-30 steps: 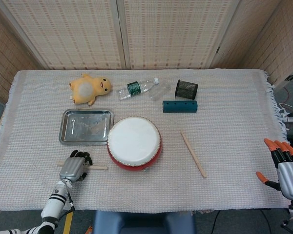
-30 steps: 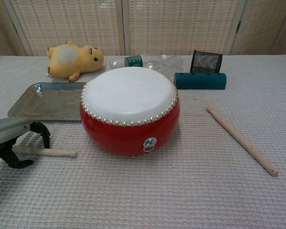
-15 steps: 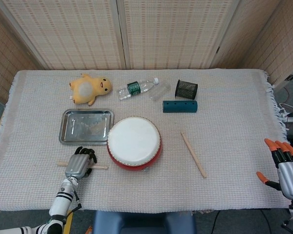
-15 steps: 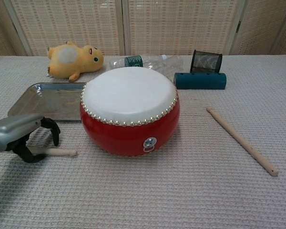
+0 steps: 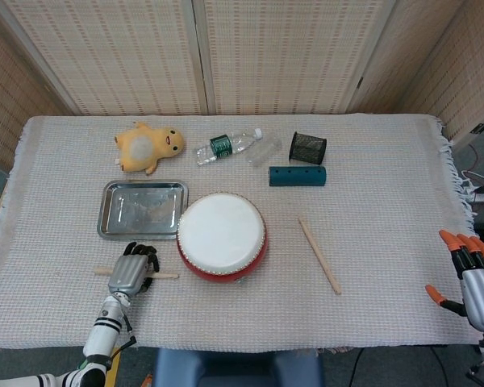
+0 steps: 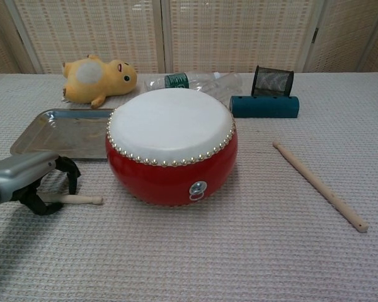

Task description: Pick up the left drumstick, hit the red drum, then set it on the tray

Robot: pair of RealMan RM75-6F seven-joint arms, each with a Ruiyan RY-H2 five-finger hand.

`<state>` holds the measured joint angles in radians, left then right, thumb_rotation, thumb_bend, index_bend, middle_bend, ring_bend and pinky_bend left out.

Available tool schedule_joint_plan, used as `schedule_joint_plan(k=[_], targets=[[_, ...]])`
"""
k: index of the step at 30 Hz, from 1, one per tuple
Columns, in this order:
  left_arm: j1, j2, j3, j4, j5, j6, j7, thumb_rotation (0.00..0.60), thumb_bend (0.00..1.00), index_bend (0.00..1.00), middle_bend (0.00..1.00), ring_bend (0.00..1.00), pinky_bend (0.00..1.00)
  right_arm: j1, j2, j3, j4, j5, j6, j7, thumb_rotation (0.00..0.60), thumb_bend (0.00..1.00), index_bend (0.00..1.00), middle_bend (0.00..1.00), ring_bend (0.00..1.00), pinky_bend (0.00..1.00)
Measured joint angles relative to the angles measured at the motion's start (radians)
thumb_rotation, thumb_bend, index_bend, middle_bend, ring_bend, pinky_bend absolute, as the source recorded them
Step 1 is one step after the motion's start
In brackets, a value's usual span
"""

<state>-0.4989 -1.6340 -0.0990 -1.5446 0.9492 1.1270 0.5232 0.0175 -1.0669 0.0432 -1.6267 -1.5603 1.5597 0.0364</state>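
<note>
The left drumstick [image 5: 166, 276] [image 6: 80, 200] lies flat on the cloth, left of the red drum [image 5: 222, 235] [image 6: 170, 148] with its white skin. My left hand [image 5: 132, 272] [image 6: 33, 182] sits over the stick's middle. Its dark fingers [image 6: 68, 171] arch over the stick and the thumb curls under the near side. Whether they clamp it I cannot tell. The steel tray [image 5: 111, 216] [image 6: 26, 139] lies just behind that hand. My right hand [image 5: 468, 274] hangs off the table's right edge with its orange-tipped fingers spread, holding nothing.
A second drumstick [image 5: 319, 255] [image 6: 319, 185] lies right of the drum. Along the back are a yellow plush duck [image 5: 149, 147] [image 6: 97, 78], a plastic bottle [image 5: 232, 145] [image 6: 188, 80], a black mesh cup [image 5: 308, 147] [image 6: 272, 80] and a teal block [image 5: 297, 176] [image 6: 264, 106].
My left hand has moved right along the left drumstick, toward the drum, and its fingers have curled closer around it. The stick still lies on the cloth. The right hand is unmoved.
</note>
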Motion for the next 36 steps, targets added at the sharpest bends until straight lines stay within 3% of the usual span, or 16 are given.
schedule_joint_plan(k=[9,18,27,36], targets=[[0.009,0.005,0.001,-0.007,0.009,0.006,-0.032,0.600,0.34,0.57,0.26,0.16,0.09,-0.002,0.002,-0.002,-0.004,-0.003,0.001,-0.001,0.600,0.18,0.00,0.13,0.00,0.11],[0.052,0.058,-0.015,-0.072,0.055,-0.008,-0.262,0.600,0.34,0.57,0.29,0.17,0.11,-0.002,0.005,-0.002,-0.008,-0.009,0.003,-0.001,0.600,0.18,0.00,0.13,0.00,0.11],[0.120,0.176,-0.046,-0.161,0.147,-0.062,-0.720,0.600,0.34,0.57,0.34,0.19,0.13,-0.003,0.006,-0.003,-0.010,-0.014,0.005,-0.002,0.600,0.18,0.00,0.13,0.00,0.11],[0.164,0.305,-0.076,-0.183,0.303,-0.165,-1.368,0.600,0.35,0.59,0.38,0.21,0.15,-0.003,0.006,-0.004,-0.014,-0.016,0.004,-0.006,0.600,0.18,0.00,0.13,0.00,0.11]])
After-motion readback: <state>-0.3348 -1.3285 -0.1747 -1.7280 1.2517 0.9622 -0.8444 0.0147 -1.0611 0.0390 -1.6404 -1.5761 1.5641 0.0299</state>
